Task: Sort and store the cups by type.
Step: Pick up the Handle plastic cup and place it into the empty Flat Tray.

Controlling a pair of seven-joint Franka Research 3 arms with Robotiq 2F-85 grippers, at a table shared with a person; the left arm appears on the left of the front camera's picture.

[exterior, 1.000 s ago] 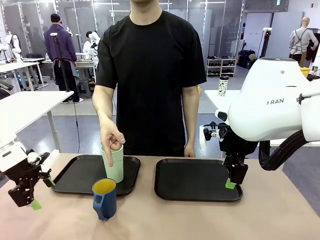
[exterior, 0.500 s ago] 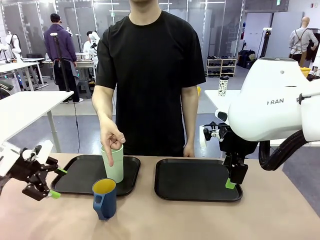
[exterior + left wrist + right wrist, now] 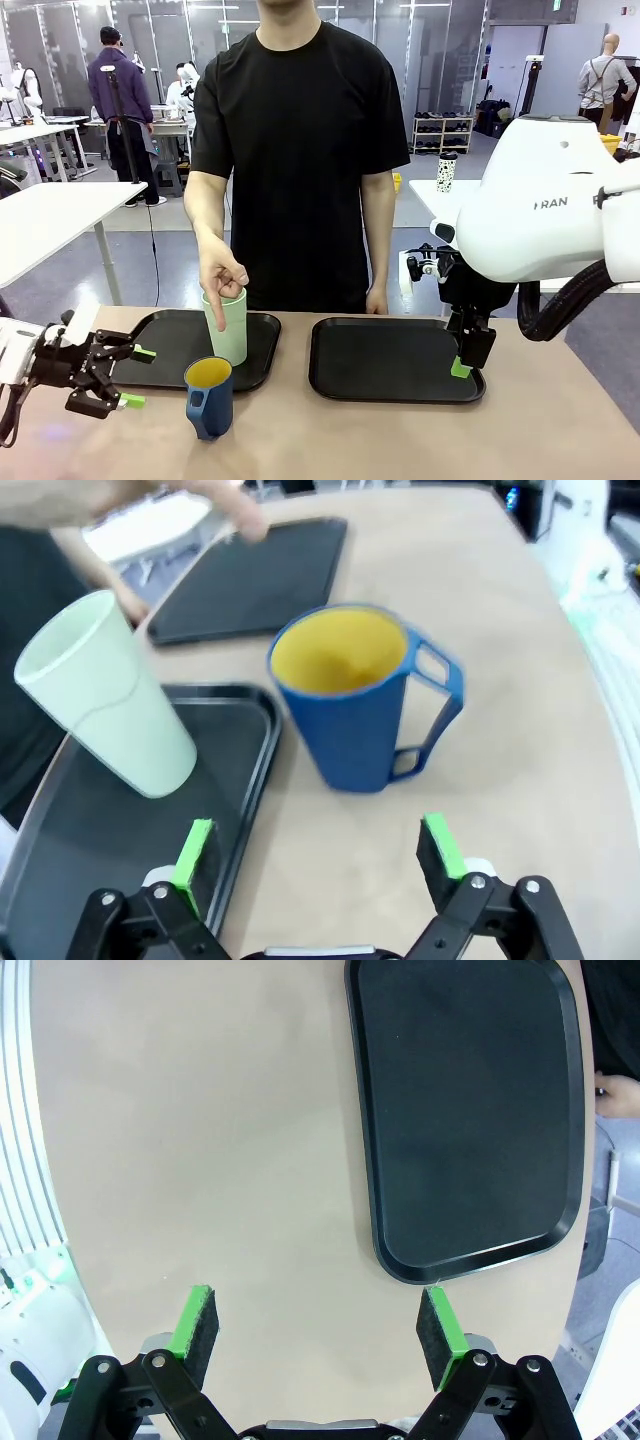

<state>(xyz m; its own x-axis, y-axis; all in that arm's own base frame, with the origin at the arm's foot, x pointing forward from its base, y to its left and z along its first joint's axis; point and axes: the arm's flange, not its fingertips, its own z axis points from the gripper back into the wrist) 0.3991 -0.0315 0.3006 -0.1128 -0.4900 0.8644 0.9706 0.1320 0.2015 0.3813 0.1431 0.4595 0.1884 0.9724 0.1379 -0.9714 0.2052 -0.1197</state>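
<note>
1. Dark blue outside and yellow inside, the mug (image 3: 209,398) stands upright on the worktop (image 3: 400,440), just off the near edge of the left tray (image 3: 165,345) by that tray's near right corner; its handle is turned toward the robot's edge of the worktop
2. Pale mint green, the tumbler (image 3: 228,335) stands upright on the left tray, inside its near right corner, just beyond the mug and apart from it
3. Above the tumbler hangs the person's hand (image 3: 222,275), forefinger pointing down across the rim and upper wall; whether the fingertip touches the tumbler cannot be told
4. Low over the worktop at the left tray's near left corner, the left gripper (image 3: 138,377) lies turned sideways toward the mug, its fingers spread wide apart; in the left wrist view the mug stands ahead of the two green pads (image 3: 195,850), roughly in line with the gap between them and clear of both
5. Over the near right corner of the right tray (image 3: 390,360) hangs the right gripper (image 3: 462,365); the right wrist view shows its fingers wide apart above bare worktop, just beside that tray's edge
</note>
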